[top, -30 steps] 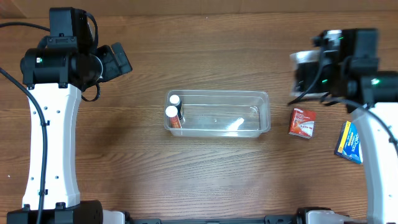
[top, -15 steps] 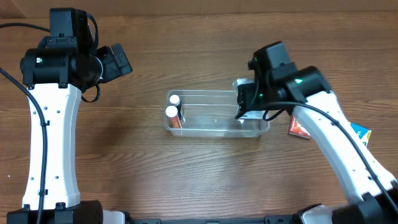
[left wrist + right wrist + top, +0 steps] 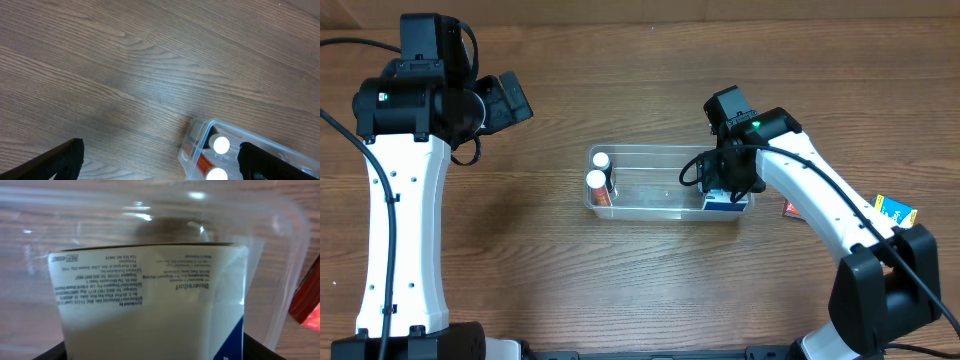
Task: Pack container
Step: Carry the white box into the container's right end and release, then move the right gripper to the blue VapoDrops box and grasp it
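From above, the clear container (image 3: 670, 183) sits mid-table, with two white-capped bottles (image 3: 598, 180) at its left end. The right gripper (image 3: 724, 188) dips into its right end over a white box (image 3: 725, 204). The left gripper (image 3: 510, 98) hangs far left. Its wrist view shows fingers (image 3: 60, 160) spread wide over the wood table (image 3: 100, 60). In the right wrist view the box sits between the fingers inside the container; pinched or loose, I cannot tell.

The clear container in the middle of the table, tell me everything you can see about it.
The container is a clear plastic rectangular bin with rounded corners and a rim. It sits upright and open-topped on the wooden table, with its long side running left to right in the overhead view. Two white-capped bottles sit at its left end. A white-and-blue box is at its right end, with the right gripper down inside around it. The middle is bare.
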Robot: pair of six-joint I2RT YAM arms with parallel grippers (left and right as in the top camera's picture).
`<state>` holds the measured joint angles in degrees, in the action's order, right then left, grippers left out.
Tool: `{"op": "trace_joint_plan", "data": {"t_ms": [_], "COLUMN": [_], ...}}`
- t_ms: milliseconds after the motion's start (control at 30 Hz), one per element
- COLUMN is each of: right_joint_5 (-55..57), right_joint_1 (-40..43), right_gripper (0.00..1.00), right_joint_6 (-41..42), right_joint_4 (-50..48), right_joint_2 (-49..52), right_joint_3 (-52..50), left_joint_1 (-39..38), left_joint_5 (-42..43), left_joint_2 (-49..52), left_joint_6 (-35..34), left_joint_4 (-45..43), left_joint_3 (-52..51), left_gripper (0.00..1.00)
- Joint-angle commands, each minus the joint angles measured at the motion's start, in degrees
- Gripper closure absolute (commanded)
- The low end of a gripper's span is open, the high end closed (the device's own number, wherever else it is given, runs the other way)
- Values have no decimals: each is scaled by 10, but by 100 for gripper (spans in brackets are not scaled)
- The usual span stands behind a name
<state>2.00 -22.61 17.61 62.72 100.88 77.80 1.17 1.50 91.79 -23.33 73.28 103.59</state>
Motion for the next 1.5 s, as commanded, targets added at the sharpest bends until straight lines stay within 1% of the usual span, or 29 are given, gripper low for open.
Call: {"op": "trace_joint_plan", "data": {"t_ms": [0, 200, 233, 333, 367, 433, 667, 767, 867, 933, 1033, 1233, 1333, 1467], "right_joint_5": [45, 45, 46, 46, 46, 49, 104, 151, 164, 163, 156, 90, 57, 54], "right_joint_1": [-1, -1, -1, -1, -1, -1, -1, 2, 33, 77, 162, 364, 445, 523], "right_gripper": [27, 25, 21, 14, 9, 0, 0, 0, 0, 0, 0, 0, 0, 0], "right_joint_6": [-1, -13, -13, -13, -14, -16, -28, -25, -5, 20, 35, 29, 5, -29], "right_joint_4": [-18, -30, -34, -38, -39, -40, -32, -24, -20, -9, 16, 90, 90, 51], "right_joint_2": [14, 14, 14, 14, 14, 14, -1, -38, -92, -128, -162, -154, -140, -112], "right_joint_3": [-7, -7, -7, -7, -7, -7, 20, 55, 95, 112, 113, 93, 51, -16], "left_joint_1": [2, 2, 2, 2, 2, 2, 2, 2, 2, 2, 2, 2, 2, 2], "left_joint_5": [-2, -2, -2, -2, -2, -2, -2, -2, -2, -4, -4, -4, -4, -4], "left_joint_2": [0, 0, 0, 0, 0, 0, 0, 0, 0, 0, 0, 0, 0, 0], "left_joint_6": [16, 15, 15, 15, 16, 16, 16, 16, 20, 22, 22, 22, 22, 22], "left_joint_4": [2, 2, 3, 4, 4, 4, 4, 6, 6, 6, 6, 6, 6, 5], "left_joint_3": [4, 4, 4, 4, 4, 4, 4, 4, 4, 4, 4, 4, 4, 4], "left_gripper": [0, 0, 0, 0, 0, 0, 0, 0, 0, 0, 0, 0, 0, 0]}}
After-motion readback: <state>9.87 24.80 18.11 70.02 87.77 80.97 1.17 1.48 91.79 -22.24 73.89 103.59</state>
